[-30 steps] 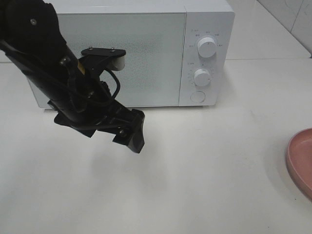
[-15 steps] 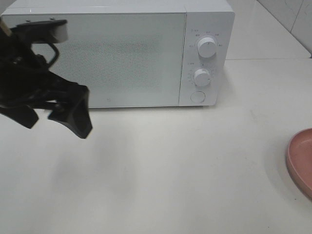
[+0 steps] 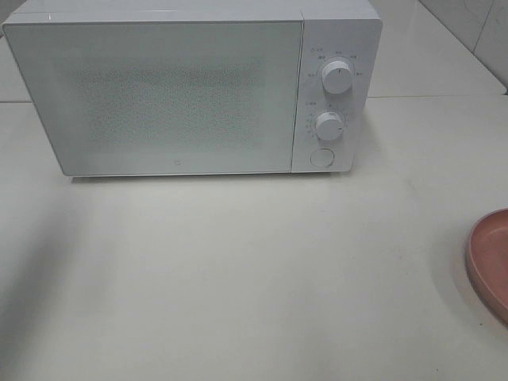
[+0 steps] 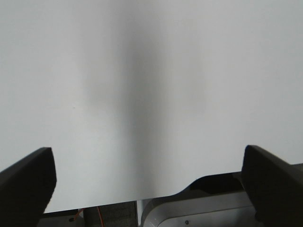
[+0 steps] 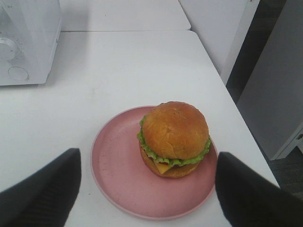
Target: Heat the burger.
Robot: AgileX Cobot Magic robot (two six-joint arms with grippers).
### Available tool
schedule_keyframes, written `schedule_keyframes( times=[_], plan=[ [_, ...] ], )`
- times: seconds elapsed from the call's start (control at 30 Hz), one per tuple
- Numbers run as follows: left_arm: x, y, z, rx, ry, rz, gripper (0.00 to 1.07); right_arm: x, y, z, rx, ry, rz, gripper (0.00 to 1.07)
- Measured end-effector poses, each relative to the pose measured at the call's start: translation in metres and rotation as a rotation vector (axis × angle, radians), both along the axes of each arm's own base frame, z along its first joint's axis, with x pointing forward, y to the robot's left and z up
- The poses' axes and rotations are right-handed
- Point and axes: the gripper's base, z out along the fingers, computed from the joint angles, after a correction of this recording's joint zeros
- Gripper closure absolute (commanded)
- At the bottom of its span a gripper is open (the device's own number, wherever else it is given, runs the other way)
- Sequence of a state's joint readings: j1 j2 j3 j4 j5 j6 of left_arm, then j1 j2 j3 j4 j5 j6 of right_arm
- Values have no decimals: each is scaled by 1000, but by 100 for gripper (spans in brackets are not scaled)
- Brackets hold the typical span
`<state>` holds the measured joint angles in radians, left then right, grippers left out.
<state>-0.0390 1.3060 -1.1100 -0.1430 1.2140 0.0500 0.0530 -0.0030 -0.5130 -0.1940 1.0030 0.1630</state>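
In the right wrist view the burger (image 5: 174, 135), with a golden-brown bun, a lettuce frill and cheese, sits on a shallow pink plate (image 5: 118, 175). My right gripper (image 5: 147, 198) hovers over the plate's near side. It is open, with its dark fingers (image 5: 42, 189) wide apart on either side of the plate and nothing between them. My left gripper (image 4: 151, 184) is open over bare white tabletop, holding nothing. In the exterior high view neither arm shows, the burger is out of frame, and only the plate's rim (image 3: 488, 258) appears at the right edge.
A white microwave (image 3: 175, 95) stands at the back with its door shut. Two knobs (image 3: 336, 78) and a round button (image 3: 321, 157) sit on its right panel. Its corner (image 5: 23, 42) shows in the right wrist view. The table's edge (image 5: 222, 80) runs close beside the plate.
The left arm, which hung in front of the microwave door, swung away to the left and has left the exterior high view. The microwave and plate have not moved.
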Motion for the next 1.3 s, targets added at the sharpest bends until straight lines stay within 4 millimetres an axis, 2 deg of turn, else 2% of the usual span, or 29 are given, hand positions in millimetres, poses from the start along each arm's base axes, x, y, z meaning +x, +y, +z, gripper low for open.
schedule_keyframes(
  times=[0.13,0.2,0.23,0.27,0.33,0.4,0.43,0.47,0.53,0.6,0.83,1.17,1.3],
  plan=[
    [-10,11,9,1,-42,42,7,0,0,0,0,0,0,32],
    [-30,14,10,-6,-61,61,7,0,0,0,0,0,0,32],
    [-30,14,10,-6,-61,61,7,0,0,0,0,0,0,32],
    [-43,14,5,-11,-55,62,7,0,0,0,0,0,0,32],
    [-50,13,-1,-11,-42,62,7,0,0,0,0,0,0,32],
    [-71,14,-14,-3,-28,62,7,0,0,0,0,0,0,32],
    [-71,14,-14,-3,-28,62,7,0,0,0,0,0,0,32],
    [-84,14,-24,13,-27,56,7,0,0,0,0,0,0,32],
    [-89,15,-28,18,-33,54,7,0,0,0,0,0,0,32],
    [-111,16,-48,42,-47,35,7,0,0,0,0,0,0,32],
    [-136,16,-68,50,-113,36,7,0,0,0,0,0,0,32],
    [-159,15,-53,46,-325,45,7,0,0,0,0,0,0,32],
    [-175,11,-44,12,-449,50,7,0,0,0,0,0,0,32]
  ],
)
